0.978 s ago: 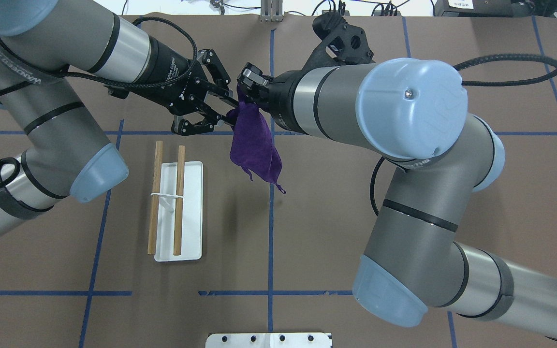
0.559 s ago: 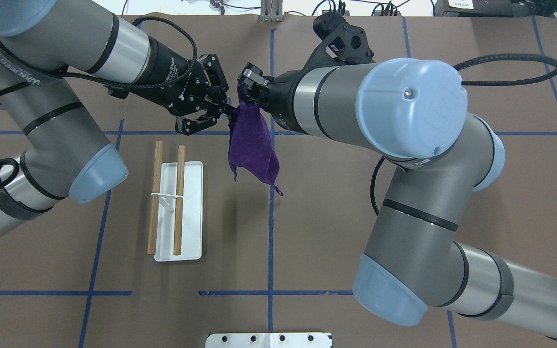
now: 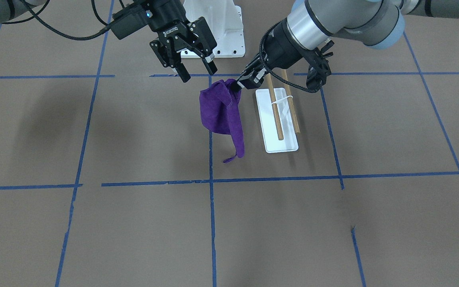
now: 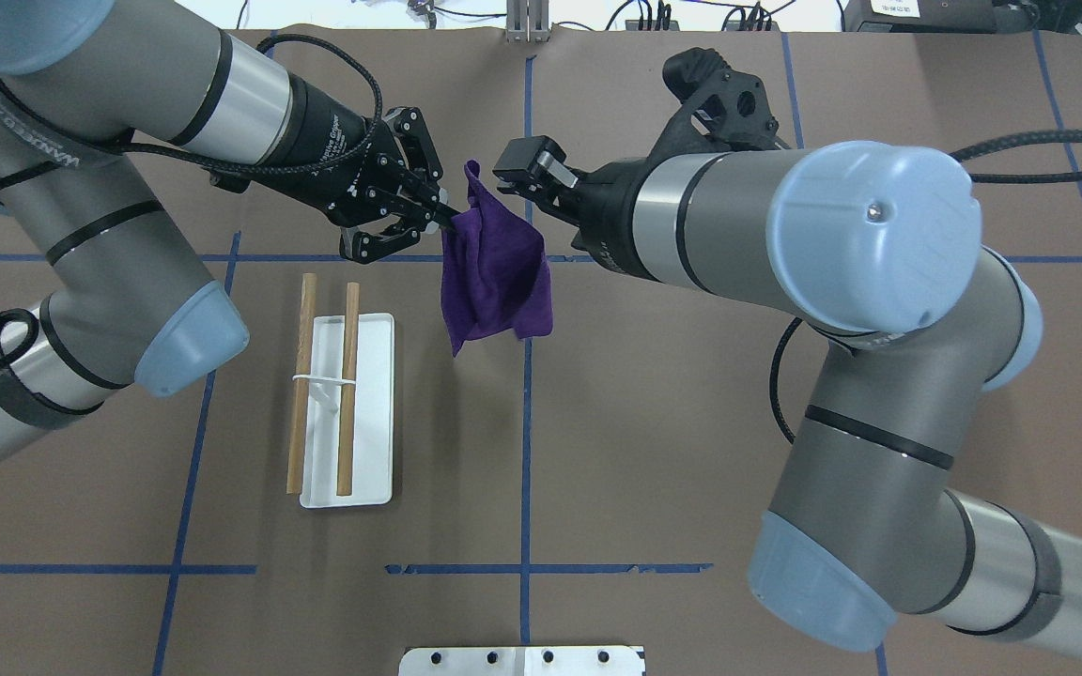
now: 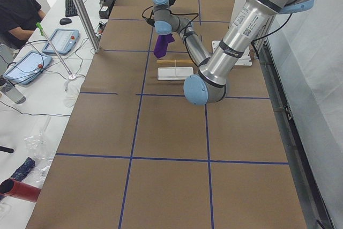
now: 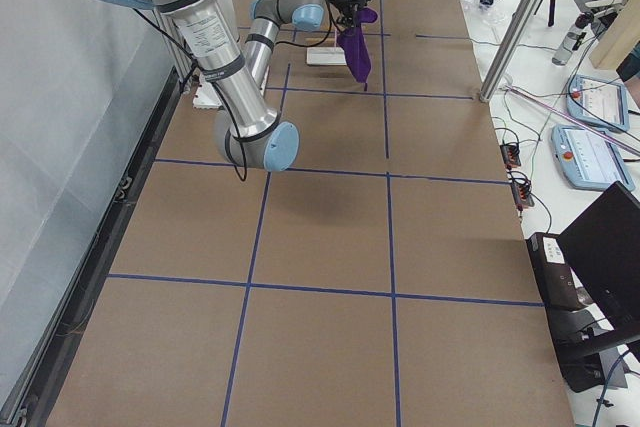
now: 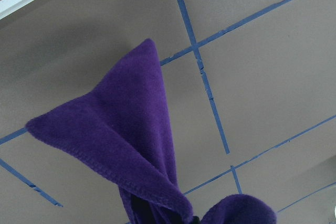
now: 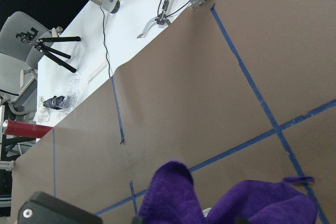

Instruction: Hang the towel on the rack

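Observation:
The purple towel (image 4: 494,272) hangs in the air right of the rack (image 4: 367,451), a white flat base with two wooden dowels (image 4: 347,376). My left gripper (image 4: 442,218) is shut on the towel's upper edge; in the front view the left gripper (image 3: 237,84) pinches the top of the towel (image 3: 219,111) beside the rack (image 3: 279,143). My right gripper (image 4: 527,183) is open and empty, just right of the towel; in the front view the right gripper (image 3: 197,74) stands apart from the cloth. The towel partly fills the left wrist view (image 7: 131,129) and shows low in the right wrist view (image 8: 236,198).
A white bolted metal pedestal (image 4: 522,660) sits at the table's near edge and also shows in the front view (image 3: 217,24). Blue tape lines (image 4: 526,422) cross the brown table. Cables lie along the far edge. An operator's desk (image 5: 48,57) stands beyond the table.
My left gripper closed on the towel's top. My right gripper let go of it and pulled back to the right. The towel now hangs from the left gripper alone.

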`<state>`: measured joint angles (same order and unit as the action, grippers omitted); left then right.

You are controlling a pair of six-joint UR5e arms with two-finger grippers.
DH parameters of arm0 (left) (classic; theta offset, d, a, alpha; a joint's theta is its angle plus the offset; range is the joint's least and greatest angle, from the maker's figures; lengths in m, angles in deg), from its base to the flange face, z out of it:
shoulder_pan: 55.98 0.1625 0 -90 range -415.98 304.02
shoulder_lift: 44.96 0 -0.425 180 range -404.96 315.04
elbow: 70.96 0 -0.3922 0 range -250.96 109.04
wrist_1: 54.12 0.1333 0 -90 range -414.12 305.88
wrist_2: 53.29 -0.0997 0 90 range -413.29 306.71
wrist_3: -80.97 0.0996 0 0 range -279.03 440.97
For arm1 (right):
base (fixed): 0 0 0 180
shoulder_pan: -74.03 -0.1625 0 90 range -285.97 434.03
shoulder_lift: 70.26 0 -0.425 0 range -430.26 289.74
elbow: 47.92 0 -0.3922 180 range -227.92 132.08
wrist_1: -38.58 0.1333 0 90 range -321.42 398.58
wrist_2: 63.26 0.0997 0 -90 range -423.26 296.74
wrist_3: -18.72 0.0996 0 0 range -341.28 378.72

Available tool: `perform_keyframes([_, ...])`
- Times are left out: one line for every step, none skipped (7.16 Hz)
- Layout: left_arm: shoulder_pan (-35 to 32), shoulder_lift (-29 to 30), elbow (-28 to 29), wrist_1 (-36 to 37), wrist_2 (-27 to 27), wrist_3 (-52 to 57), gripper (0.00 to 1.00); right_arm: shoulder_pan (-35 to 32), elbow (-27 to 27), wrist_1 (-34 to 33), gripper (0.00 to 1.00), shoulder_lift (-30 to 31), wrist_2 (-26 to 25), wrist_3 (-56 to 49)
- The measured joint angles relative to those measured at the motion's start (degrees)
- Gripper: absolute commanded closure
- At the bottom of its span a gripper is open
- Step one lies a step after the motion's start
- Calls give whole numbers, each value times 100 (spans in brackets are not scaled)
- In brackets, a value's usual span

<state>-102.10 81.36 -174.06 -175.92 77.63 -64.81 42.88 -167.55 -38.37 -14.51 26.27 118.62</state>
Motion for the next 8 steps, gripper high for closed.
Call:
perform_keyframes([112, -24, -29, -79, -217, 11, 100, -23, -201, 28, 0, 323, 53, -229])
perform_keyframes([187, -92, -105, -117, -337, 67, 100, -71, -365, 46, 0, 624, 139, -502])
perform_keyframes([229, -298, -319, -128, -385, 310, 100, -157, -451, 53, 0, 849, 237, -656])
perform_keyframes([255, -643, -637, -134, -402, 776, 100, -236, -484, 56, 0, 988, 290, -728])
perform_keyframes([270, -1014, -912, -141, -404, 1261, 100, -289, -492, 57, 0, 1073, 305, -796])
perform_keyframes([272, -1374, -1109, -146, -396, 1717, 100, -321, -488, 58, 0, 1121, 303, -866])
perform_keyframes([253, -1762, -1273, -151, -381, 2191, 100, -349, -480, 58, 0, 1137, 297, -905])
perform_keyframes([216, -2176, -1372, -160, -369, 2650, 100, -372, -476, 58, 0, 1138, 294, -921])
